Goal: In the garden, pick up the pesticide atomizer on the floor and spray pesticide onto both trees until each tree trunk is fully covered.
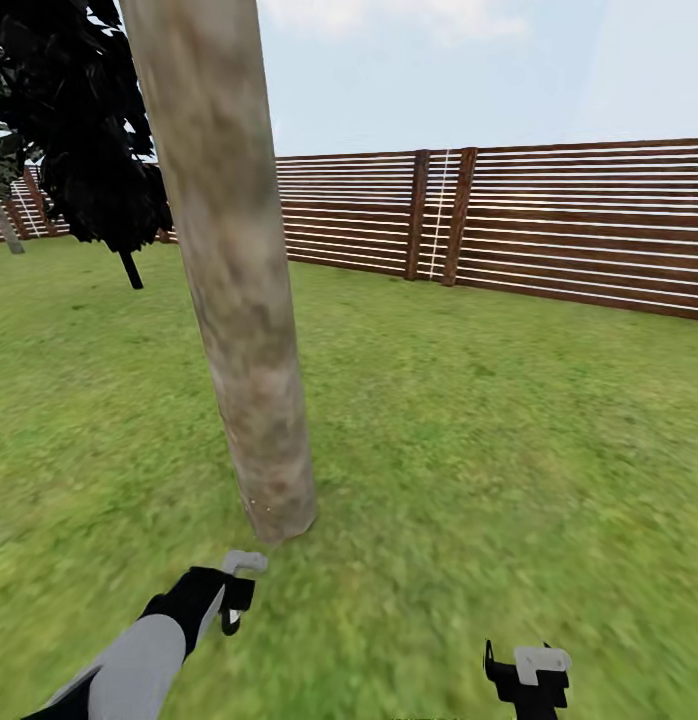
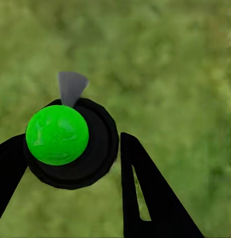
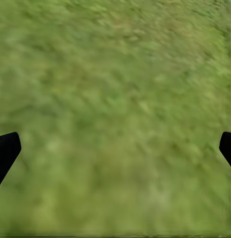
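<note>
Near tree trunk (image 1: 244,300), left tool (image 2: 70,168) clamps atomizer (image 2: 58,135); right tool (image 3: 115,148) spread.

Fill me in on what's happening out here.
The robot stands on the garden lawn right in front of a tree trunk. Its left gripper holds the pesticide atomizer, seen by its green top and black body, near the trunk's base. The right gripper hangs open over the grass with nothing in it. A grey cone of spray is visible. A wooden fence closes the background.
</note>
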Motion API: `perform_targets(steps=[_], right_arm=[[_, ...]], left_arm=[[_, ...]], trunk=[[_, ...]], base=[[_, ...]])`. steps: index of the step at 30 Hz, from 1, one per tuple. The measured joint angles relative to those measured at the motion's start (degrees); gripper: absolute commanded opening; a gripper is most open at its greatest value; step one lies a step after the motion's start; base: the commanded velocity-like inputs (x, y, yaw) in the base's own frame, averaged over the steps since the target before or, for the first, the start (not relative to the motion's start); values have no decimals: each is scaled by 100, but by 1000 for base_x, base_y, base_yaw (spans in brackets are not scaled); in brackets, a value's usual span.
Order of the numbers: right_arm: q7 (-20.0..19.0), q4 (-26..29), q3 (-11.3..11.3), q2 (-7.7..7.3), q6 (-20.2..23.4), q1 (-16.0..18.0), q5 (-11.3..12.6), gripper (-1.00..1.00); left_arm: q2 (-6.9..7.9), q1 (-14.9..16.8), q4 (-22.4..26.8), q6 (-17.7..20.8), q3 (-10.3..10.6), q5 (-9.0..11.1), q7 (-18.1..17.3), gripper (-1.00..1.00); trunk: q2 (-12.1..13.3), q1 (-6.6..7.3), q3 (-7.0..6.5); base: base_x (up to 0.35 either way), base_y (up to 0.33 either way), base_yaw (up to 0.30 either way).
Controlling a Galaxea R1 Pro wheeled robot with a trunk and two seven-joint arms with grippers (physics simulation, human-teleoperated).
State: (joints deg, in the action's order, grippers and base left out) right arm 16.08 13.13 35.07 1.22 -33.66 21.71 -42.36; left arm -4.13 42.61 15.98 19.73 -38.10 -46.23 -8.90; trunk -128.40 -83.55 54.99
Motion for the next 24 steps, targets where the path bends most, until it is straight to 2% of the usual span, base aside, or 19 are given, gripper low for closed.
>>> perform_targets(steps=[3,7,9,13,14,16,17,18,19,20,23,24], right_arm=[[0,-3,-1,1,0,0,-1,100],[-6,-4,-1,1,3,0,-7,100],[-8,4,-2,-5,8,0,-17,100],[-9,5,0,-8,15,0,-17,100],[-9,5,0,-8,17,0,-18,100],[-9,5,-1,-10,17,0,-18,100],[-9,5,-1,-10,18,0,-18,100],[-9,5,-1,-12,18,0,-18,100],[-9,5,-1,-14,18,0,-18,100],[-9,5,-1,-16,18,0,-18,100],[-9,4,0,-15,18,0,-18,100],[-9,5,0,-16,18,0,-18,100]], left_arm=[[-78,85,18,3,7,-44,3,-100],[97,61,45,-1,15,-75,2,-100],[115,82,45,-2,14,-75,2,-100],[-164,341,28,71,11,-34,-3,-100],[-190,433,28,173,13,-45,-7,-100],[-145,502,39,269,11,-58,-13,-100],[-69,512,61,280,17,-74,-12,-100],[61,503,107,286,14,-87,-17,-100],[255,491,155,290,4,-85,-26,-100],[361,478,179,290,13,-76,-29,-100],[337,471,182,258,18,-39,-33,-100],[185,469,177,241,16,-27,-30,-100]], trunk=[[0,0,0],[0,0,0],[-1,1,0],[0,0,-1],[0,0,-1],[0,0,0],[0,0,0],[0,0,0],[0,0,0],[0,0,0],[0,0,0],[0,0,0]], base=[[0,0,-131],[-180,47,-10],[-50,12,0],[-7,2,0],[0,0,0],[0,0,0],[0,0,0],[0,0,0],[-74,19,0],[-192,60,0],[-164,32,0],[-29,5,0]])
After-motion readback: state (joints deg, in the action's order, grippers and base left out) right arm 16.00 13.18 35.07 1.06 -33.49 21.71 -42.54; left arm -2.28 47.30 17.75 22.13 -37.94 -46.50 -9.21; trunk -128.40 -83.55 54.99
